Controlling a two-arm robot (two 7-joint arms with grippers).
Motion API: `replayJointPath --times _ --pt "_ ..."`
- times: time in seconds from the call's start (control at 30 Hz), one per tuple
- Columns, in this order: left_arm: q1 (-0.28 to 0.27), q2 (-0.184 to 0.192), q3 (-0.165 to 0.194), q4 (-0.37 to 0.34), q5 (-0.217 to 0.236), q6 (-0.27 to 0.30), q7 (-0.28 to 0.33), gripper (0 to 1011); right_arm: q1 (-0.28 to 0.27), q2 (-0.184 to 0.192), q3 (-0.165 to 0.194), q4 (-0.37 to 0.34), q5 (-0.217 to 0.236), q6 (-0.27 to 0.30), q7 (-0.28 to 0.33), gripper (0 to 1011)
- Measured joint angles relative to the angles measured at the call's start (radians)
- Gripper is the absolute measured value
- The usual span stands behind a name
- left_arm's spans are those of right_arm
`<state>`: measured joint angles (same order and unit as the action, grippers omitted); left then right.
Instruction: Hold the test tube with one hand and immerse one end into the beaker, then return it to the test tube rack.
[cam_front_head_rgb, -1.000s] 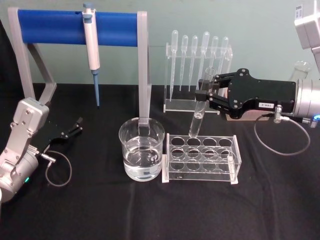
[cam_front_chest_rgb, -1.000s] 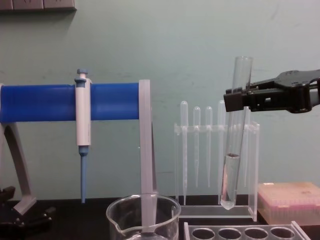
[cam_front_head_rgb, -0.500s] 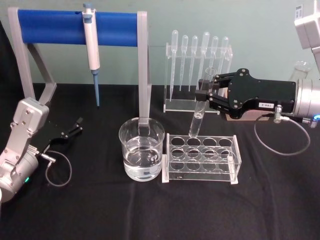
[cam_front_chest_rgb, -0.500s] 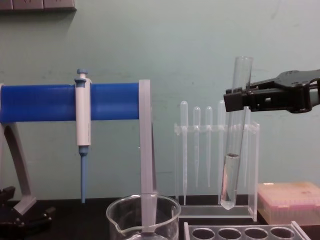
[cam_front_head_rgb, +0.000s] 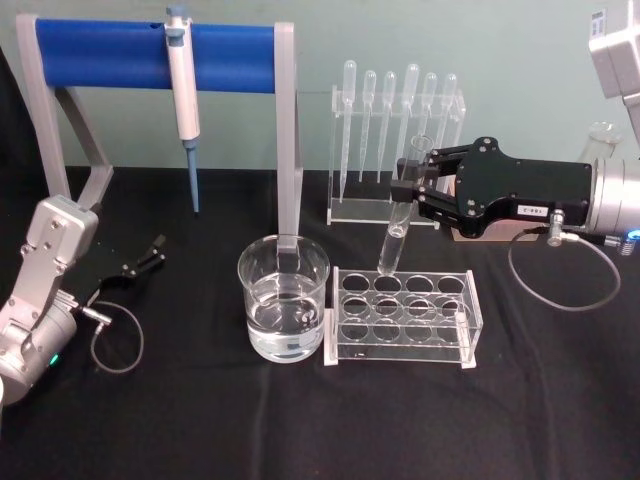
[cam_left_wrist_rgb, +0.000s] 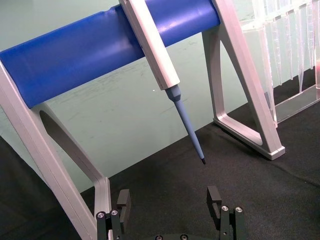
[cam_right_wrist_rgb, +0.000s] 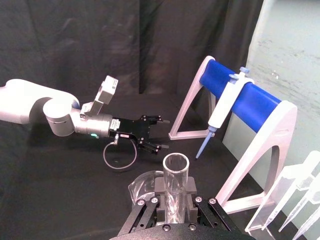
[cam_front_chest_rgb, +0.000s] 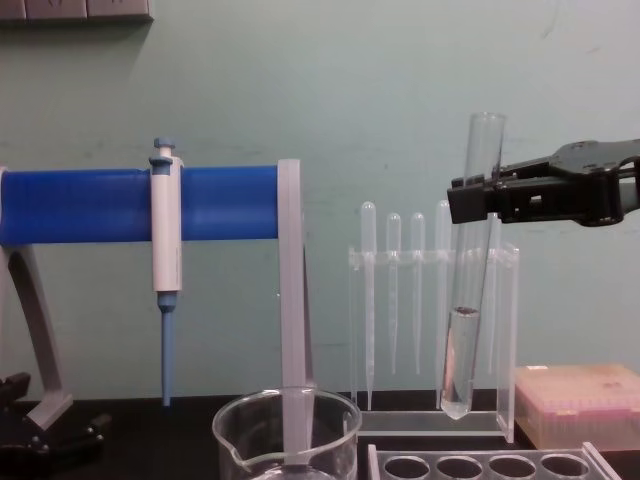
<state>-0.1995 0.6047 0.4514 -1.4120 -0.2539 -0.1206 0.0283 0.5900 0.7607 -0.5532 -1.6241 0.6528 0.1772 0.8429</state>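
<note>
The test tube (cam_front_head_rgb: 398, 222) is a clear glass tube, slightly tilted, with a little liquid in its lower part (cam_front_chest_rgb: 461, 360). My right gripper (cam_front_head_rgb: 408, 191) is shut on its upper part, just below the open rim (cam_right_wrist_rgb: 176, 165). The tube's round bottom hangs above the back row of the clear rack (cam_front_head_rgb: 404, 316), to the right of the beaker (cam_front_head_rgb: 284, 299). The beaker is wide, spouted and holds water; its rim shows in the chest view (cam_front_chest_rgb: 287, 412). My left gripper (cam_front_head_rgb: 143, 261) rests open at the far left on the table, fingers (cam_left_wrist_rgb: 123, 202) spread apart.
A blue-barred stand (cam_front_head_rgb: 155, 53) carries a white-and-blue pipettor (cam_front_head_rgb: 183, 95) behind the beaker. A clear holder with several thin pipettes (cam_front_head_rgb: 396, 120) stands at the back. A pink tip box (cam_front_chest_rgb: 578, 402) sits at the right. Black cloth covers the table.
</note>
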Motion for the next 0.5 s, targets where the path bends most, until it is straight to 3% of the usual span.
replayJointPath --times 0.5 --pt "0.0 0.0 0.0 0.0 0.0 0.0 0.0 1000 0.0 0.0 0.0 0.0 0.0 0.0 0.0 236"
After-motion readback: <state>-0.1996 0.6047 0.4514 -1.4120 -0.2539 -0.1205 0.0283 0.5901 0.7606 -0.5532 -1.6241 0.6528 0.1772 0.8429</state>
